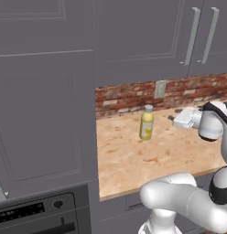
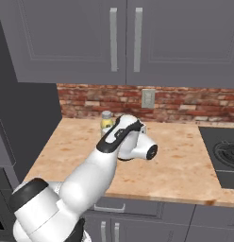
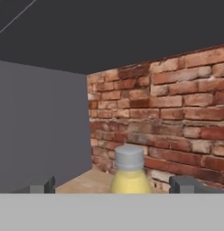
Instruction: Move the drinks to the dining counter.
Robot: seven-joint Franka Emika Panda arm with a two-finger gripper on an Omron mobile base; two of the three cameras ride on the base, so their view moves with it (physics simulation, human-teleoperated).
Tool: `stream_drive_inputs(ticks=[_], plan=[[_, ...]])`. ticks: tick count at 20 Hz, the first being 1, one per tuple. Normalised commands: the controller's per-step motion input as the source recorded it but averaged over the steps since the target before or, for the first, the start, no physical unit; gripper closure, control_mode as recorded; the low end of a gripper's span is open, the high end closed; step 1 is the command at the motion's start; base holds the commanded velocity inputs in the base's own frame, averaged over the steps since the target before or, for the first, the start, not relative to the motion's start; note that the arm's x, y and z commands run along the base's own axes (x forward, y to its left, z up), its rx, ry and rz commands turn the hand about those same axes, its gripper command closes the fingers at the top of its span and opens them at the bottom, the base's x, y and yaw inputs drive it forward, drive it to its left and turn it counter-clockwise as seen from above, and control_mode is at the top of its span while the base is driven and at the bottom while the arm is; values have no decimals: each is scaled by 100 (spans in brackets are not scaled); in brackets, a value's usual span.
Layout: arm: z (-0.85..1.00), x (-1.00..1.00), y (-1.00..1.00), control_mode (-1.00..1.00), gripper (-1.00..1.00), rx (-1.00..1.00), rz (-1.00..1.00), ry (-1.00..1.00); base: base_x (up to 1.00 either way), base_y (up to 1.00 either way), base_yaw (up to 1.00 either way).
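Probably light, stiff and a bit slippery, the yellow bottle (image 1: 146,124) near the counter's (image 1: 133,160) back edge suits a mid-body grip from the wide-open gripper (image 3: 116,185)

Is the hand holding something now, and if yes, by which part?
Nothing is held. The hand is open, and the yellow bottle stands on the counter just beyond its fingertips, not gripped.

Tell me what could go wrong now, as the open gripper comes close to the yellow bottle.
The yellow bottle stands upright on the counter, tall and narrow, so a finger of the open gripper that bumps it might tip it. The brick wall is close behind, so pushing too far could press the bottle against it.
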Motion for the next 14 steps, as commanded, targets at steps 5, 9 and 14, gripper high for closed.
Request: stream_drive_inputs(ticks=[5, 9, 14], plan=[[-20, 39, 13, -100, -100, 0, 0, 0, 0, 0, 0], [-5, 33, 8, -100, -100, 0, 0, 0, 0, 0, 0], [0, 27, 1, -100, -100, 0, 0, 0, 0, 0, 0]])
